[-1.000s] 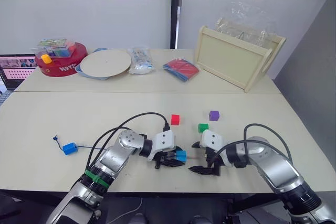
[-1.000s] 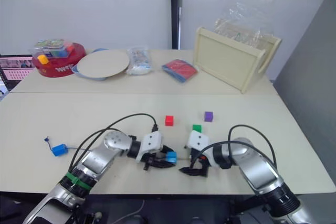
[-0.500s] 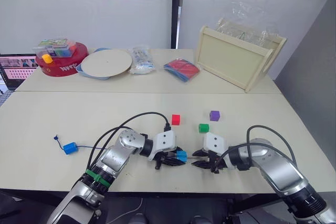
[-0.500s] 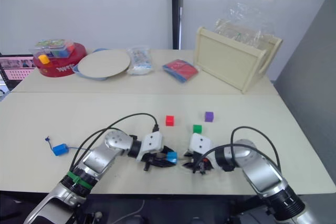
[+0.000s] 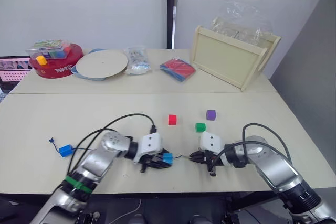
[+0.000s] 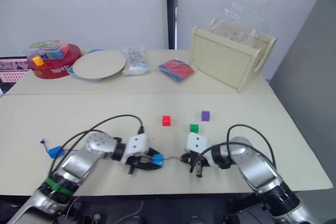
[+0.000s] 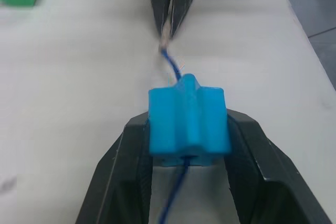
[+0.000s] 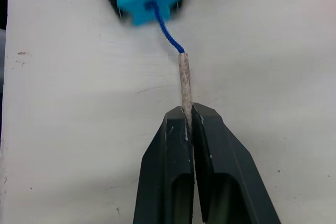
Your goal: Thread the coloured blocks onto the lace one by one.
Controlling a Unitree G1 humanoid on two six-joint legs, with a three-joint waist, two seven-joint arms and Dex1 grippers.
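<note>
Lace (image 8: pixel 169 32) runs straight between the two sets of jaws, its long axis lying along the line from one gripper to the other, with the pale stiff tip (image 8: pixel 184 80) pointing into the right gripper (image 8: pixel 187 124). That gripper's black fingers are pressed together on the tip, just the end of it pinched between them. Facing it a short way off, the left gripper (image 7: pixel 186 153) has its fingers clamped on the flanks of a blue block (image 7: pixel 188 120); the cord goes in at the block's near face and comes out the far one, so this block is already on the lace.

Beyond the left gripper's wrist the cord trails away across the table (image 5: pixel 47 114) to a second blue block (image 5: pixel 65 151), which appears to sit close to the knotted end (image 5: pixel 51 140).

By my reckoning two of five are threaded. Left to do: the green block (image 5: pixel 200 127), just past the right gripper, the purple block (image 5: pixel 211 114) beyond that, and the red block (image 5: pixel 172 119), beyond the gap between the grippers. All three sit loose and apart from each other.
</note>
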